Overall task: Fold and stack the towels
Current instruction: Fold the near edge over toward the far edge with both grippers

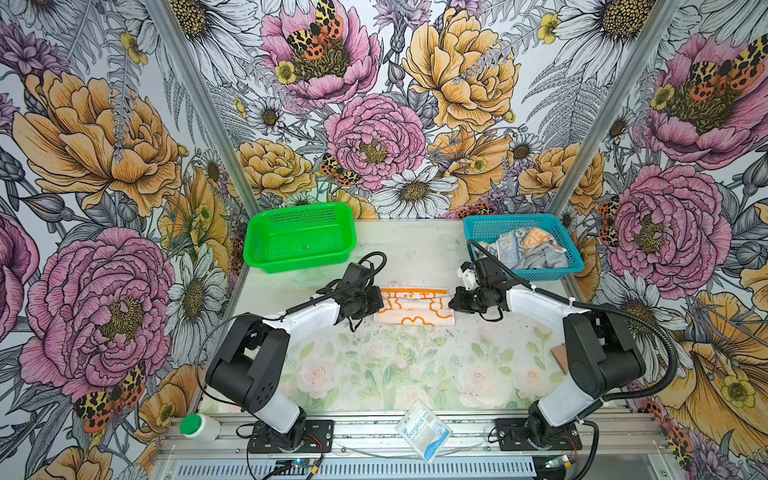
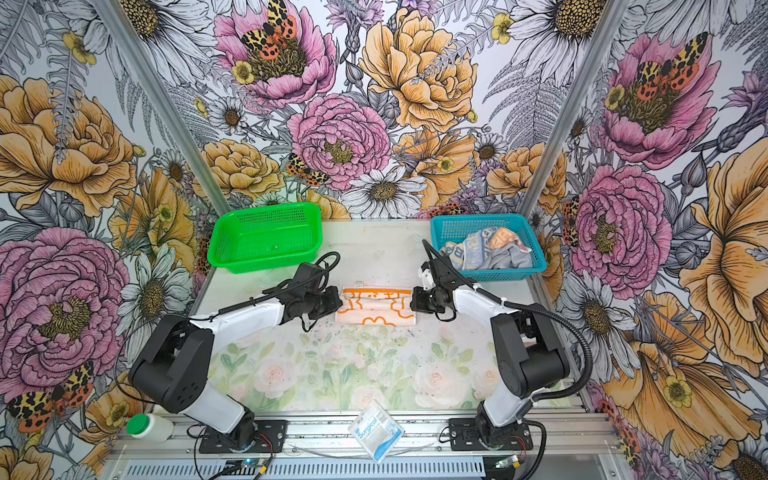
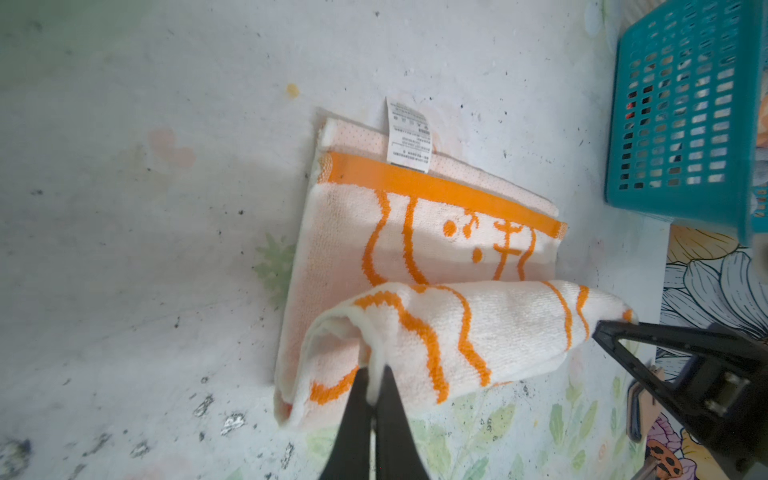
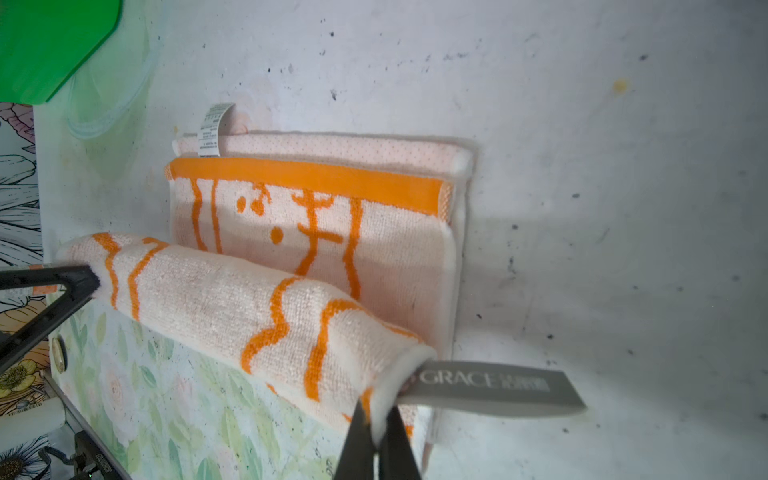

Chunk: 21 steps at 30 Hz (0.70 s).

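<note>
You have the cream towel (image 1: 411, 308) lying in the middle of both top views, on the table (image 1: 415, 374) between the two arms. Your left gripper (image 1: 379, 302) is clamped on the towel's left end and your right gripper (image 1: 454, 305) on its right end. Both wrist views show the black fingers (image 3: 355, 419) pinched tight on the white hem. The edge they hold is raised as a loose roll over the flat folded layers beneath. A grey GRACE tag (image 4: 490, 384) sticks out just beside the right gripper's pinch, and a white care label (image 3: 409, 135) lies at the far edge. The RABBIT towel (image 1: 515, 243) and the grey towel (image 1: 540, 259) sit crumpled together in the teal basket (image 1: 482, 224), right of centre. The green basket (image 1: 299, 210) stands left of centre
</note>
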{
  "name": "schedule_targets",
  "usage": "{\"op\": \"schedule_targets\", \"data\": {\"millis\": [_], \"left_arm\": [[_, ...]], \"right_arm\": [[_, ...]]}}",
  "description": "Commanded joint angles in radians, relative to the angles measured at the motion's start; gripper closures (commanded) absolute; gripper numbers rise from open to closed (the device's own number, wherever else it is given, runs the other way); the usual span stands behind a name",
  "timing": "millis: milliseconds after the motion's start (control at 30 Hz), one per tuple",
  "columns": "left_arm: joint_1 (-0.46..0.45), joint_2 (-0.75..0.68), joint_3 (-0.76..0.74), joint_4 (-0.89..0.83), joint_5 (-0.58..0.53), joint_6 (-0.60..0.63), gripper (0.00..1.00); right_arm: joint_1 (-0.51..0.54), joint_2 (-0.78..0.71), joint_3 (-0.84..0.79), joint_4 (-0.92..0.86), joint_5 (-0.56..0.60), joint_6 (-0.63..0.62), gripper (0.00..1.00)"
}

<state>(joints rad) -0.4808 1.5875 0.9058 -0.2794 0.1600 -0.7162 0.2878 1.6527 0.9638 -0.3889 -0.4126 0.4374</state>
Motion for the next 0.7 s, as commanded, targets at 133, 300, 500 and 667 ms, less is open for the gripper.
{"op": "schedule_targets", "data": {"millis": [133, 300, 500, 667], "left_arm": [[0.046, 0.075, 0.081, 0.037, 0.044, 0.054, 0.94], [0.062, 0.125, 0.155, 0.037, 0.078, 0.094, 0.80], [0.067, 0.102, 0.185, 0.045, 0.037, 0.134, 0.69], [0.060, 0.044, 0.115, 0.063, -0.040, 0.162, 0.65]], "right_arm": [[-0.019, 0.068, 0.065, 0.021, 0.009, -0.037, 1.00], [-0.023, 0.074, 0.090, 0.021, 0.013, -0.053, 0.87], [-0.021, 0.011, 0.105, 0.022, 0.014, -0.094, 0.54], [-0.022, -0.028, 0.055, 0.022, 0.042, -0.101, 0.53]]}}
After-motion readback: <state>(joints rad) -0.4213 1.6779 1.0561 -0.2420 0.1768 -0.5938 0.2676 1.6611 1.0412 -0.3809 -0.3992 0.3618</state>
